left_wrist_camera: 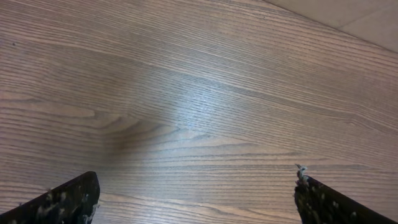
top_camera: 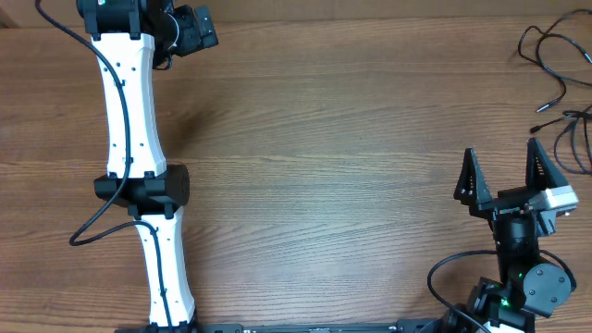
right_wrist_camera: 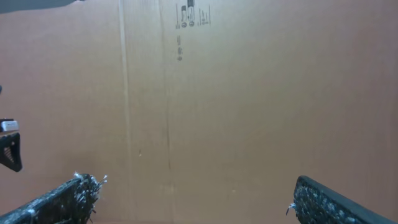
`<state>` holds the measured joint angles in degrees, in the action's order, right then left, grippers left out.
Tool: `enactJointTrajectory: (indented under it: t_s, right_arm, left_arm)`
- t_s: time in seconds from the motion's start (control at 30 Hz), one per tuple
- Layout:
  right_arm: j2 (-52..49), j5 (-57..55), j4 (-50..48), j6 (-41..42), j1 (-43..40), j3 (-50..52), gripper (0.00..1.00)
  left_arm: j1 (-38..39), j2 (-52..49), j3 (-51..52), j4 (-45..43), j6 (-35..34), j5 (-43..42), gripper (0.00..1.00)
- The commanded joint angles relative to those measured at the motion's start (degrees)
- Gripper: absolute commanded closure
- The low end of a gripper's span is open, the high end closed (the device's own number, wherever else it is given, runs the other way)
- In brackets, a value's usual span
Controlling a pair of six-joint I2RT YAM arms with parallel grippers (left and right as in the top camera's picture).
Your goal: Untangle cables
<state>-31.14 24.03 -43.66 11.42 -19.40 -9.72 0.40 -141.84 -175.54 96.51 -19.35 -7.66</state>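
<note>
The counter (top_camera: 324, 139) is a flat sheet of light brown wood with long, fine grain lines running across it, and it has a soft sheen under the left wrist camera.

The right hand (top_camera: 504, 176) has its two black, wedge-shaped fingers (top_camera: 467, 176) spread wide apart with nothing between them. From its own wrist camera, the right hand (right_wrist_camera: 196, 200) shows only two dark fingertips (right_wrist_camera: 336, 202) at the bottom corners. Their surfaces are rough and flecked with pale specks. Facing them is a plain brown cardboard panel (right_wrist_camera: 249, 112), matte, with a faint vertical crease and small printed marks near its upper edge.

The cables (top_camera: 555, 98) lie ahead of the right hand and off to its right side, apart from the fingertips. They are thin black cords in loose curves and open loops, flat on the wood, with small slim plug ends pointing back toward the hand. Some strands run out past the picture's edge.

The left hand (top_camera: 190, 32) is at the end of a smooth white arm with black joints, far across the counter from the cables. In its wrist view the left hand (left_wrist_camera: 196, 200) is also spread wide, with its speckled black fingertips (left_wrist_camera: 62, 202) low in each corner and only bare wood grain between them.
</note>
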Motion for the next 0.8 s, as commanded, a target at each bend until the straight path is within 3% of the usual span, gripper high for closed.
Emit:
enactJointTrajectory:
  t_s: [0.0, 0.17, 0.43, 0.77]
  right_arm:
    - [0.13, -1.29, 1.7, -3.02, 0.09, -0.07, 0.0]
    - [3.8, -3.19, 7.82, -2.95, 2.08, 0.02, 0.0]
    - [14.25, -21.9, 20.92, -2.97, 13.75, 2.21, 0.0]
    - [23.43, -21.99, 23.63, -2.99, 14.47, 9.25, 0.0]
  left_arm:
    - [0.37, 2.01, -1.22, 0.15, -0.35, 0.61, 0.0]
    - [0.35, 2.01, -1.22, 0.15, -0.35, 0.61, 0.0]
    - [0.37, 2.01, -1.22, 0.15, -0.35, 0.61, 0.0]
    - [0.37, 2.01, -1.22, 0.15, -0.35, 0.61, 0.0]
